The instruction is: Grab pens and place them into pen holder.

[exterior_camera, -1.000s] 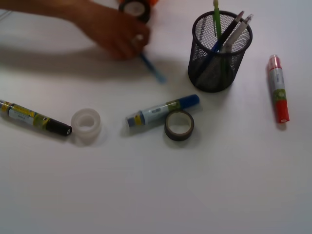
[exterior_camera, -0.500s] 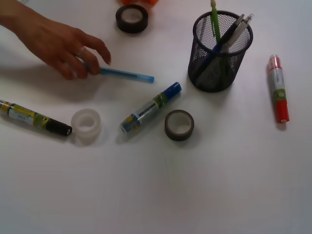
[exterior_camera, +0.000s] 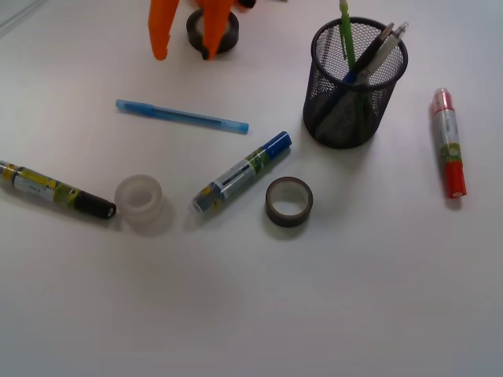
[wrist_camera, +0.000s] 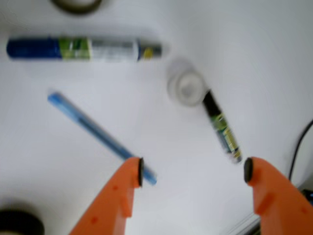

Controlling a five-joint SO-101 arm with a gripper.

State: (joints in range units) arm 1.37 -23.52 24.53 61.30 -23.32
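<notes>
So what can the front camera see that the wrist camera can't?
Only the front view shows the mesh pen holder with pens standing in it, and the red marker. Only the wrist view shows a dark cable at the right edge. Both show the light blue pen lying on the table, the blue marker, the black marker, the clear tape roll and the open orange jaws.
</notes>
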